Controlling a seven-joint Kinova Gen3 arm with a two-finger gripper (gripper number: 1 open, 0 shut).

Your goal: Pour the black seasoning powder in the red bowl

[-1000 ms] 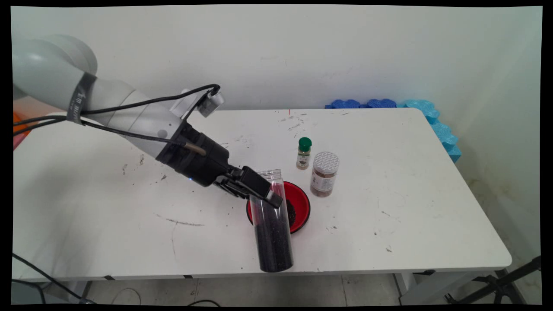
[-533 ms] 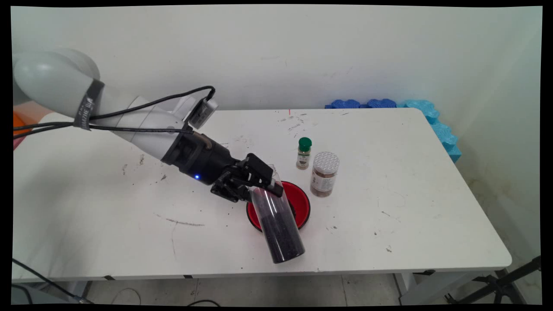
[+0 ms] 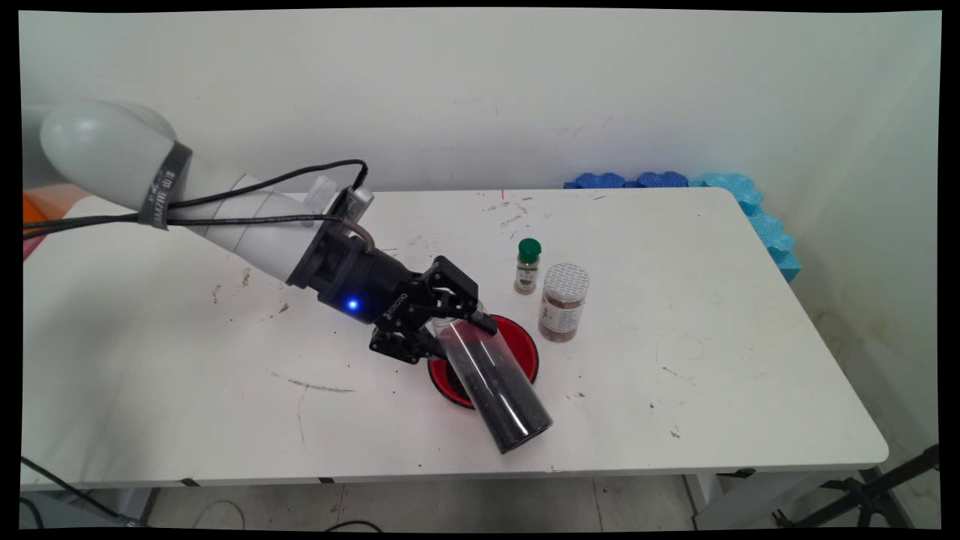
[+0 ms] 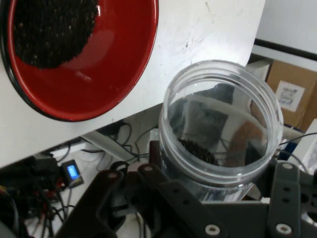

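My gripper (image 3: 456,330) is shut on a tall clear jar (image 3: 495,386) that is mostly full of dark grains. It grips the jar near its open mouth. The jar hangs tilted, its base pointing toward the table's front right, above the near side of a red bowl (image 3: 526,352). In the hand view the jar's open mouth (image 4: 220,129) faces the camera with grains inside, held by my gripper (image 4: 218,198). The red bowl (image 4: 104,79) lies upper left there, holding a pile of dark grains (image 4: 49,29).
A small bottle with a green cap (image 3: 528,265) and a jar with a white perforated lid (image 3: 562,301) stand just behind and right of the bowl. Blue foam pieces (image 3: 720,187) lie along the table's far right corner. Black cables hang from the arm.
The wrist has turned and the jar has tipped further: its base swung up and to the right, from nearly upright to a clear slant over the bowl.
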